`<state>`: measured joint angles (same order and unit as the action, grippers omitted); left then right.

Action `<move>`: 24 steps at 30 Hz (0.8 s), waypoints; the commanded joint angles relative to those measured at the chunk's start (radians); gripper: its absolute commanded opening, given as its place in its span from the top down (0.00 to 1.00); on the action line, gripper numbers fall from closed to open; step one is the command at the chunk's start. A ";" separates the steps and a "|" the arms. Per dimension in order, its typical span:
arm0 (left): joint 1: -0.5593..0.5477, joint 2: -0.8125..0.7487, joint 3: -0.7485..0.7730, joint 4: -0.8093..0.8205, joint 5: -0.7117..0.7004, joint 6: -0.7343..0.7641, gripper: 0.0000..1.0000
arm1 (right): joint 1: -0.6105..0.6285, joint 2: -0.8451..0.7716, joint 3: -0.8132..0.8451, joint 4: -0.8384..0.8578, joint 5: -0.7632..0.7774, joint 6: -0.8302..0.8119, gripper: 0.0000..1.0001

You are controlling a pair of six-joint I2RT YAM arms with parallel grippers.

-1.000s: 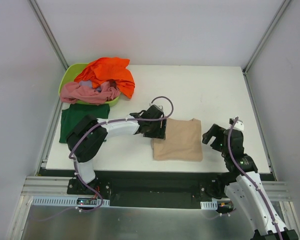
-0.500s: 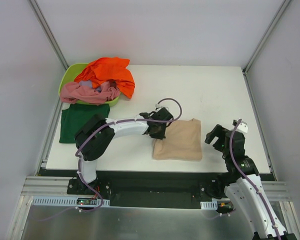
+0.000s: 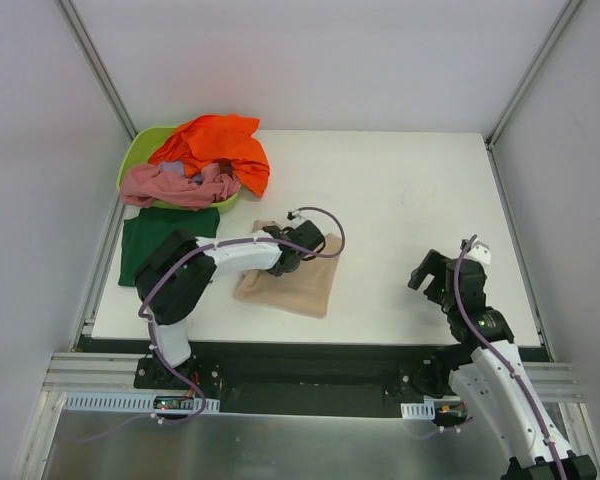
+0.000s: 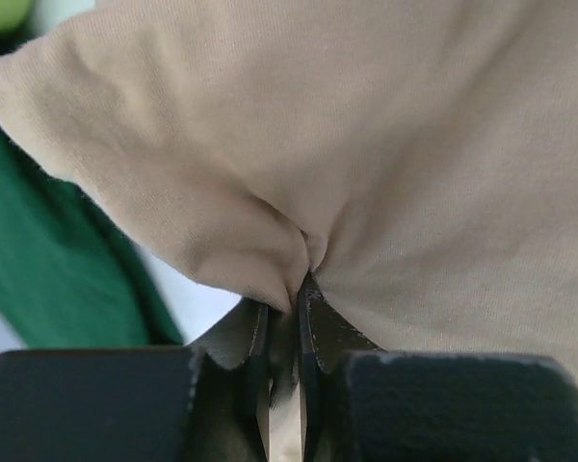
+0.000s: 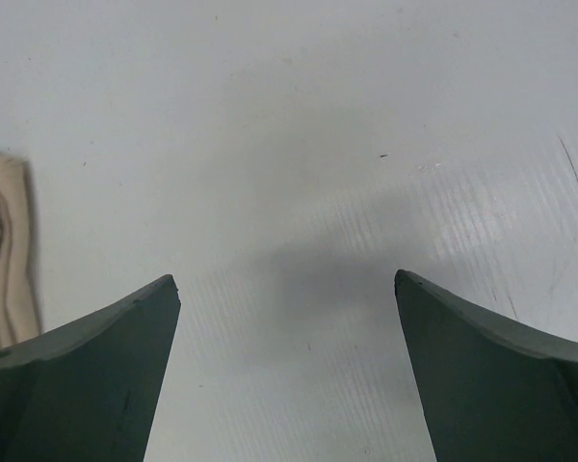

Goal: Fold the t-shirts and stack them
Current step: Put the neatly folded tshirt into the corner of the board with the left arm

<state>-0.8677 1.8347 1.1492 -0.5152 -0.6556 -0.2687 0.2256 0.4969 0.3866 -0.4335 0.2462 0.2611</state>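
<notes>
The beige shirt (image 3: 298,290) lies folded on the bench (image 3: 410,190), skewed to the bench edge. The left gripper (image 4: 284,306) is clamped on a small pinch of it, the cloth puckering into the closed jaws. Close to that gripper's left the green shirt (image 3: 160,245) lies flat. Beyond that, the pink shirt (image 3: 175,185) and the orange shirt (image 3: 215,145) are heaped over the tub (image 3: 138,150). The right gripper (image 3: 432,275) hangs well off to the right over bare bench, jaws wide apart and holding nothing.

The step looks like carrying the beige shirt onto the green one.

- **Fold opening:** it is unclear how many layers the narrow pinch holds. If it has only the upper ones, the lower ones may drag or drop open.
- **Rucking:** a low slide could ruck the beige shirt against the bench or push the green shirt's near edge into wrinkles.
- **Crooked landing:** held at one point, the shirt can swing and land crooked.
</notes>
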 commanded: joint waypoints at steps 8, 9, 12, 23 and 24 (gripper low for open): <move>0.248 -0.190 -0.016 -0.016 -0.125 0.442 1.00 | -0.003 0.006 -0.002 0.016 0.013 0.009 0.04; 0.259 -0.205 -0.014 0.001 -0.124 0.469 1.00 | -0.003 0.000 -0.003 0.016 0.019 0.010 0.04; 0.302 -0.248 -0.002 0.023 -0.093 0.505 1.00 | -0.005 -0.015 -0.011 0.019 0.037 0.017 0.04; 0.401 -0.393 -0.022 0.021 -0.216 0.554 1.00 | -0.006 -0.009 -0.012 0.030 0.044 0.018 0.04; 0.406 -0.409 -0.023 0.023 -0.216 0.560 1.00 | -0.005 -0.011 -0.012 0.029 0.045 0.018 0.04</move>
<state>-0.4969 1.5459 1.1103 -0.4980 -0.8009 0.2592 0.2256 0.4873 0.3752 -0.4313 0.2726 0.2718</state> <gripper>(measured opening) 0.056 0.960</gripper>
